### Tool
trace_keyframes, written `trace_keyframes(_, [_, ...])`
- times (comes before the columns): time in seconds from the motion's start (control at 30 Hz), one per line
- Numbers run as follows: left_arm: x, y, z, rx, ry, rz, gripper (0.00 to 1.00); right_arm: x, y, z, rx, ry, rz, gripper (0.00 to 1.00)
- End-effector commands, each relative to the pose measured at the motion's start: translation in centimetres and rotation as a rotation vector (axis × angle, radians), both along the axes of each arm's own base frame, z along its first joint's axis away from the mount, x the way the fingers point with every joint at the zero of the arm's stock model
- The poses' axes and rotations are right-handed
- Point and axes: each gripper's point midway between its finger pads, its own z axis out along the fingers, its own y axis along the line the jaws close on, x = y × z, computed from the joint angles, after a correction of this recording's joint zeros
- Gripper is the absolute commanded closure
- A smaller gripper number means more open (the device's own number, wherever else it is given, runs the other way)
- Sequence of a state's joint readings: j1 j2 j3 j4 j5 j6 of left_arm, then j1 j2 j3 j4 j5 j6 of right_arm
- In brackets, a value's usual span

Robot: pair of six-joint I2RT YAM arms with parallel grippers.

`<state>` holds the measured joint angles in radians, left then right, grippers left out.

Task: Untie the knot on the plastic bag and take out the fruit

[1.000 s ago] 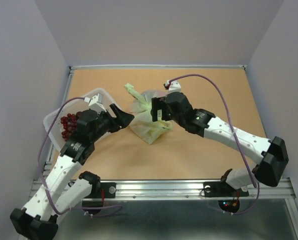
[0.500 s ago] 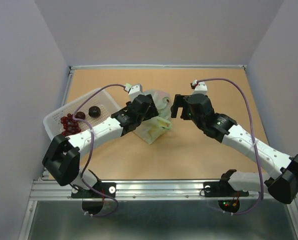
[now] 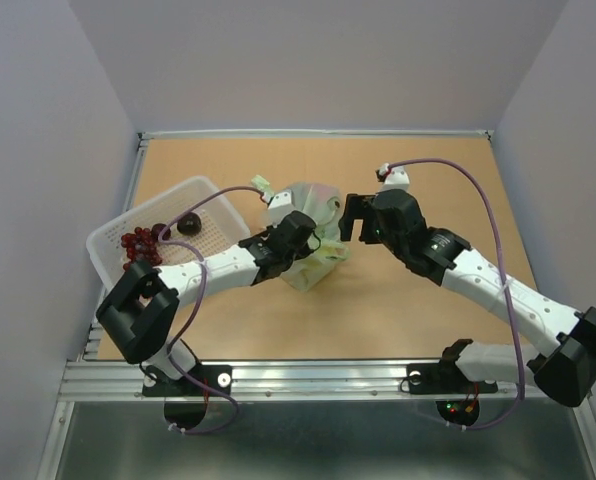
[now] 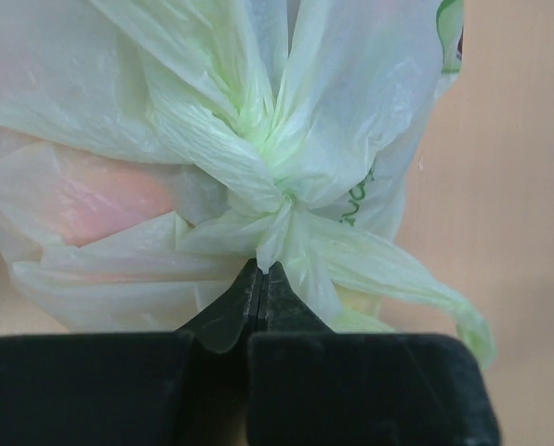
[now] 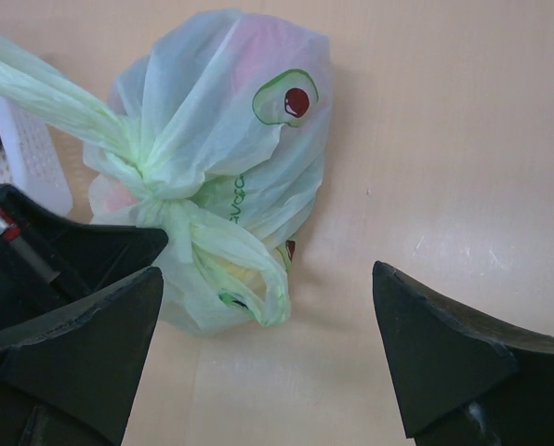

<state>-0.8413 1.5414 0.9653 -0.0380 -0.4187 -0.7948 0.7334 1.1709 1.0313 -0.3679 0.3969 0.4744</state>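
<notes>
Found the knot [image 4: 272,200] dead ahead of the left gripper [image 4: 261,269], touching its tips, bunched tight, with one tail trailing off to that gripper's right. Logged the gripper as closed, tips pressed flat together on the lowest strand of the tie. Looks nipped on a sliver of film, though cannot confirm from the wrist view how much plastic is caught. Judged the hold sensible: taken at the root of the tie, not the tail, to anchor it or tug the loop loose.

Placed the plastic bag [image 5: 258,149] just beyond the left tips and spreading to both sides of them, lying on the table [image 3: 428,180], sealed and bulging. Made out the fruit [image 4: 91,200] only as a pinkish blur through the film, up and left of the left tips. None out yet. Counted the task as early, with the tie intact.

Noted the right gripper [image 5: 268,274] spread wide and holding nothing, the bag ahead of it and nearer its left finger. Reckoned it is placed there to take the opposite strand and pull against the left hold. Flagged a risk of thin film tearing, or the tie cinching tighter under a straight pull.

Spotted the white basket [image 3: 108,240] well behind the left gripper, beside its arm, holding a red grape bunch [image 3: 138,245] and a dark plum [image 3: 189,224]. Presumably there to receive what comes out.
</notes>
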Motion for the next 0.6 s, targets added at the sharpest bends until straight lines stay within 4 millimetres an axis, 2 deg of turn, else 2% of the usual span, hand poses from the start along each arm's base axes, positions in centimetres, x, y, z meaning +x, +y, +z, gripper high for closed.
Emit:
trace_keyframes(0.0, [-2.5,0.3,1.9,-0.038,-0.053,-0.067,1.0,0.7,2.7,0.2,-0.014,0.006,0.112,0.02])
trace_keyframes(0.07, [-4.2,0.8,2.2,-0.077,-0.071,-0.105,1.0,0.5,4.3,-0.2,-0.023,0.023,0.208,0.03])
trace_keyframes(0.1, [-5.5,1.3,0.9,-0.079,-0.043,-0.133,1.0,0.2,5.8,-1.0,-0.025,0.05,0.293,0.04])
trace_keyframes(0.13, [-6.0,1.5,2.0,-0.123,-0.063,-0.14,1.0,0.0,6.5,-1.3,-0.025,0.06,0.336,0.06])
trace_keyframes(0.2, [-7.3,1.7,1.9,-0.169,-0.051,-0.161,1.0,-0.4,8.1,-2.7,-0.03,0.098,0.43,0.07])
trace_keyframes(0.3, [-8.9,2.4,1.9,-0.223,-0.058,-0.188,1.0,-1.0,10.4,-3.4,0.004,0.115,0.557,0.1])
trace_keyframes(0.43, [-9.7,2.4,1.8,-0.239,-0.059,-0.223,1.0,-1.5,12.7,-3.4,0.02,0.083,0.674,0.1])
trace_keyframes(0.53, [-9.9,2.4,2.1,-0.246,-0.066,-0.234,1.0,-1.6,13.9,-3.9,0.014,0.07,0.733,0.09])
trace_keyframes(0.57, [-10.0,2.4,2.3,-0.247,-0.07,-0.24,1.0,-1.4,14.2,-4.6,0.004,0.079,0.737,0.09])
